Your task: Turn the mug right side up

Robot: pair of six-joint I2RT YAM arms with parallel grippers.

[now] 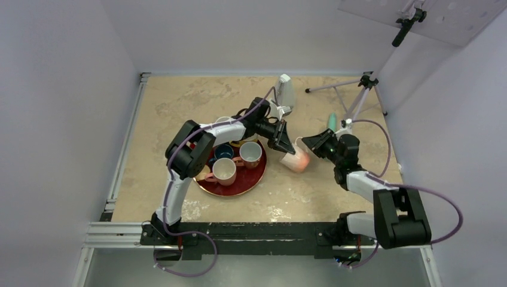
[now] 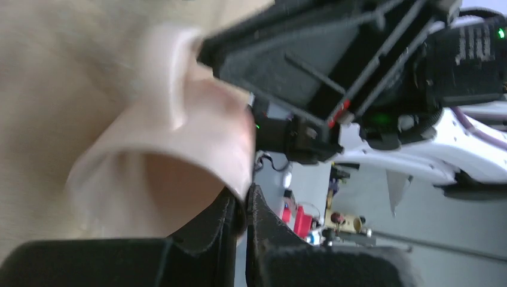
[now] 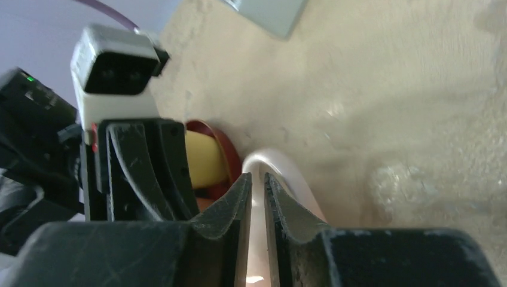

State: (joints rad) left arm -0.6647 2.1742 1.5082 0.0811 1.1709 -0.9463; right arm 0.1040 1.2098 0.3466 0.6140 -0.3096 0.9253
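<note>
A pale pink mug point(image 1: 296, 160) is held tilted just above the table, to the right of the red tray. My left gripper point(image 1: 286, 146) is shut on its rim; in the left wrist view the rim wall point(image 2: 179, 149) sits pinched between my fingers point(image 2: 244, 206), with the mug's open mouth facing the camera. My right gripper point(image 1: 309, 145) is shut on the mug's handle; in the right wrist view the pale handle point(image 3: 263, 164) passes between my fingers point(image 3: 257, 185). The two grippers face each other across the mug.
A round red tray point(image 1: 251, 179) holds several mugs, among them a dark blue one point(image 1: 223, 152), two pinkish ones point(image 1: 251, 153) and a yellow one point(image 1: 224, 171). A grey box point(image 1: 286, 91) and a tripod point(image 1: 359, 89) stand at the back.
</note>
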